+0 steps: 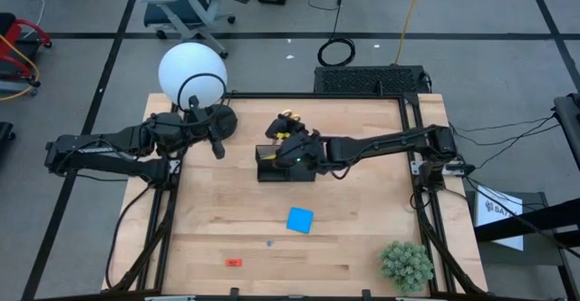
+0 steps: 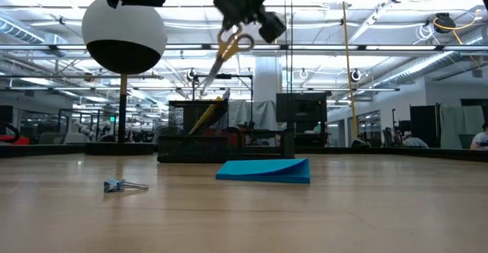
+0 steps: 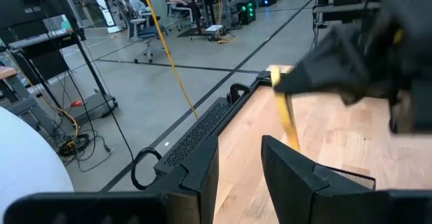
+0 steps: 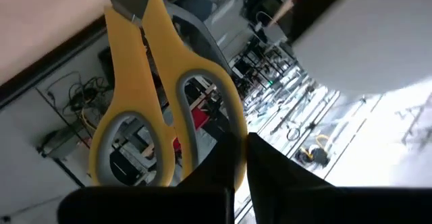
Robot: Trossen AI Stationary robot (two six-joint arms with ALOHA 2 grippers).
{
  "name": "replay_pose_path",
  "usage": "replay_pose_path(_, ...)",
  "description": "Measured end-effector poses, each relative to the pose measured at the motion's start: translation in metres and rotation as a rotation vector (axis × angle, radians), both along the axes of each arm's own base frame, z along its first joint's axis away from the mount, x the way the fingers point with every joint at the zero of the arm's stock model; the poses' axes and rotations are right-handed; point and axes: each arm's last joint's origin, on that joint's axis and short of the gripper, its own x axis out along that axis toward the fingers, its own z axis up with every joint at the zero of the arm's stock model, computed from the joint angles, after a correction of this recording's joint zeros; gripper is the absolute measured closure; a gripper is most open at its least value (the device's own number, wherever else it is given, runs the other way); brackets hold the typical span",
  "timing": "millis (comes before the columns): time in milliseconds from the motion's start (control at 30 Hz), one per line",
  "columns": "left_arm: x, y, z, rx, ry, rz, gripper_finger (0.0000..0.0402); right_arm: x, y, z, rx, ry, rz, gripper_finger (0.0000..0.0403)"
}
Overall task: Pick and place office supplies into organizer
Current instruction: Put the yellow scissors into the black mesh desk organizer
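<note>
1. The right gripper (image 1: 288, 145) is clenched on the yellow-handled scissors (image 2: 227, 49), pinching one handle loop, as the right wrist view shows.
2. In the low view the scissors hang blades down, long axis tilted toward 7 o'clock, directly above the organizer (image 1: 283, 167).
3. The next move looks like a straight lowering into a compartment; the right arm is nearer.
4. The left gripper (image 1: 216, 147) waits at the organizer's 9 o'clock, fingers parted, holding nothing.
5. Count: one scissors, one organizer, one blue pad (image 1: 300, 220) at its 6 o'clock, one red piece (image 1: 234, 262) toward 7 o'clock.
</note>
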Motion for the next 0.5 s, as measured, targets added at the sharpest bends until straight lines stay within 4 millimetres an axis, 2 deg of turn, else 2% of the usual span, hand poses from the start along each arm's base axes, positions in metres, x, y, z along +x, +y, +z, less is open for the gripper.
replay_pose_path(167,0.000,0.000,0.000,0.000,0.000,0.000,0.0282,0.010,-0.004,-0.021,-0.004,0.053,-0.008,0.0393)
replay_pose_path(500,0.000,0.000,0.000,0.002,0.001,-0.001,0.0282,0.023,-0.005,-0.037,-0.007,0.055,0.050,0.0393)
